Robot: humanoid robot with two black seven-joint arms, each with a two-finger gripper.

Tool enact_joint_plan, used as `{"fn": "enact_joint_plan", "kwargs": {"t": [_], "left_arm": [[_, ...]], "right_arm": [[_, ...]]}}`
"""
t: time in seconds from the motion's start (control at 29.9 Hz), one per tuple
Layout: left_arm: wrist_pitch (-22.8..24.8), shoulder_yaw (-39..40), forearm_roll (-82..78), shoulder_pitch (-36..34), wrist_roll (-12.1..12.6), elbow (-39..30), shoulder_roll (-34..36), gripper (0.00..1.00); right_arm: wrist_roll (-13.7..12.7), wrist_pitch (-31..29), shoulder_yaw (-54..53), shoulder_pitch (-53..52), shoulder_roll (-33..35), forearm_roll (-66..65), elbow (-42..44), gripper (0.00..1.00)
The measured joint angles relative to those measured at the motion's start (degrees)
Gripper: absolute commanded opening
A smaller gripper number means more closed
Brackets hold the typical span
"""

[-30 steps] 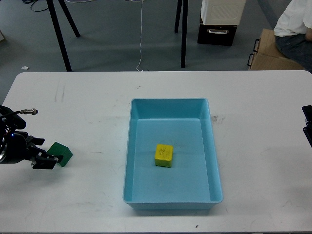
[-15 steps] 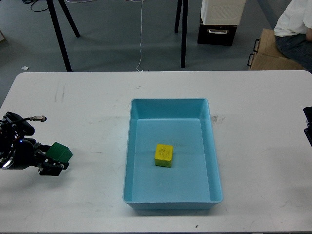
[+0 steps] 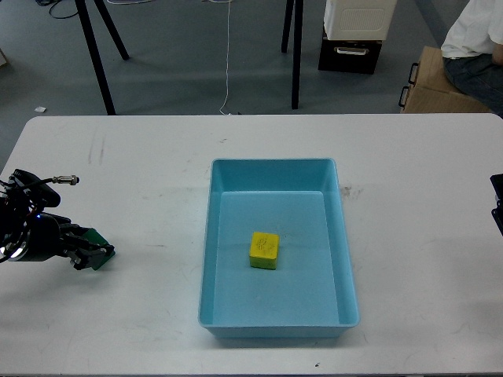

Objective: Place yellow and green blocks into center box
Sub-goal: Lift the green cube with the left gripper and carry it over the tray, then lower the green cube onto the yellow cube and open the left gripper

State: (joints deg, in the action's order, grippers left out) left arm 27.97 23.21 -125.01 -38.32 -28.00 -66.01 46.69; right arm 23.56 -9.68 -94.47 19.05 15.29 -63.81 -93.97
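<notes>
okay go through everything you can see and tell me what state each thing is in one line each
yellow block: lying inside the blue box, apart from its walls.
blue box: open-topped, upright on the table.
green block: on the table, outside the box, between the left gripper's fingers.
right gripper: barely in view.

Green block (image 3: 100,245) mostly covered by the left gripper (image 3: 88,253); only a small green part visible around the dark fingers. Fingers too dark to tell apart, so grip on the block not clear. Left arm cut off by the left edge. Right arm (image 3: 497,206) cut off by the right edge, only a small dark piece visible, gripper barely in view. Seated person (image 3: 475,43) at the top right cut off by the edges, head not visible.
</notes>
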Motion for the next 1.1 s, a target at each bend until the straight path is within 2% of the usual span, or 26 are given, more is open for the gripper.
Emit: {"fn": "enact_joint_plan", "kwargs": {"t": [0.17, 0.37, 0.6, 0.74, 0.9, 1.1], "left_arm": [[0.1, -0.4, 0.0, -1.9, 0.0, -0.8, 0.3, 0.17], [0.0, -0.2, 0.0, -12.5, 0.0, -3.6, 1.6, 0.18], [0.0, -0.6, 0.0, -25.5, 0.0, -12.1, 0.5, 0.19], [0.0, -0.6, 0.0, -30.3, 0.0, -15.3, -7.4, 0.2], [0.0, -1.7, 0.0, -31.1, 0.0, -15.2, -18.3, 0.21], [0.0, -9.6, 0.0, -31.0, 0.0, -12.1, -26.8, 0.22]], "right_arm": [[0.0, 0.1, 0.0, 0.0, 0.0, 0.0, 0.5, 0.98], [0.1, 0.9, -0.3, 0.8, 0.0, 0.0, 1.7, 0.98], [0.0, 1.9, -0.7, 1.3, 0.1, 0.0, 4.8, 0.98], [0.0, 2.3, -2.1, 1.1, 0.1, 0.0, 5.5, 0.98], [0.0, 2.4, -2.9, 0.7, 0.0, 0.0, 5.6, 0.98], [0.1, 2.5, -3.2, 0.6, 0.0, 0.0, 6.3, 0.98]]}}
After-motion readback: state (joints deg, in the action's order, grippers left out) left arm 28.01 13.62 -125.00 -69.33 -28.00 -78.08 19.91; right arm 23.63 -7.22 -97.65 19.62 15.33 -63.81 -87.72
